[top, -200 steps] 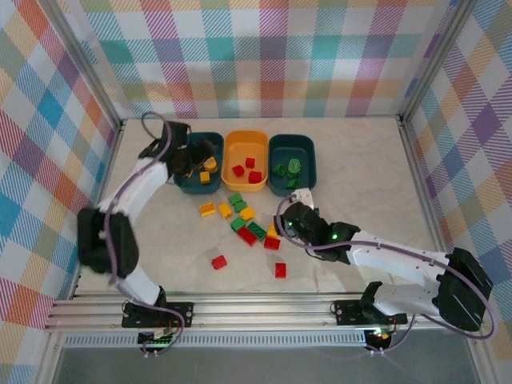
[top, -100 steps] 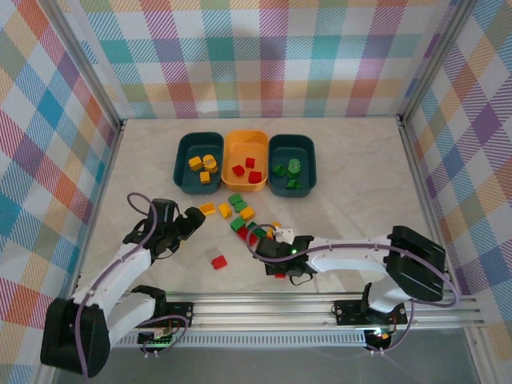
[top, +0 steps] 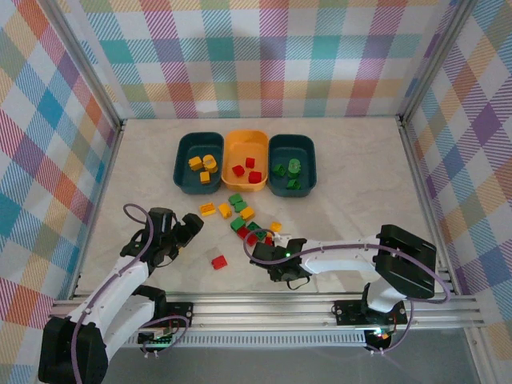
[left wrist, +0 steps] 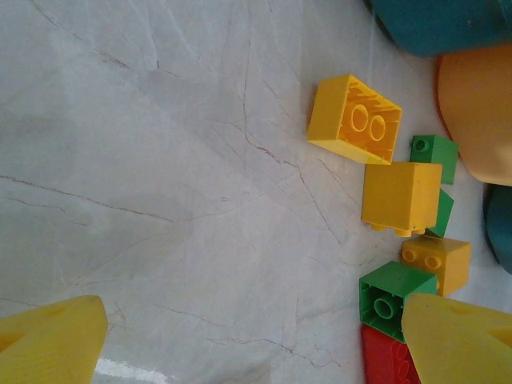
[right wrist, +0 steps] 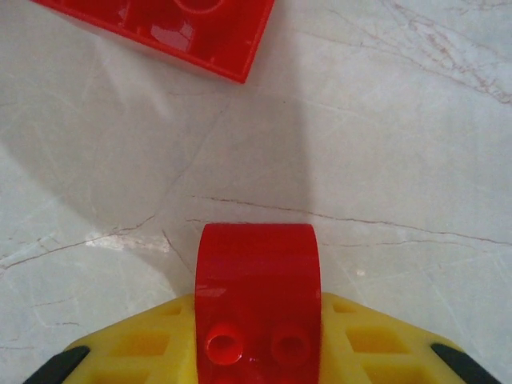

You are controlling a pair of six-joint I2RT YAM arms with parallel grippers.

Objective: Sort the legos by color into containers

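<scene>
The three containers stand in a row at the back: a teal bin point(top: 181, 160) holding yellow legos, an orange bin point(top: 230, 152) holding red ones, and a teal bin point(top: 312, 164) holding green ones. Loose legos lie in a pile point(top: 242, 220) in front of them, with a single red brick point(top: 218, 262) nearer. My right gripper point(top: 286, 276) is low over the table in front of the pile, shut on a red lego point(right wrist: 258, 304). My left gripper point(top: 190, 222) hangs open just left of the pile, over bare table point(left wrist: 256, 344), with yellow bricks point(left wrist: 354, 120) ahead.
Another red brick point(right wrist: 160, 32) lies just beyond the held one. Green point(left wrist: 396, 290) and red point(left wrist: 388, 356) bricks sit close to my left gripper's right finger point(left wrist: 460, 336). Metal frame rails and plaid walls bound the table.
The right gripper came down toward the table's front and closed on the red lego. The left arm drew back from the left teal bin to the table beside the pile.
</scene>
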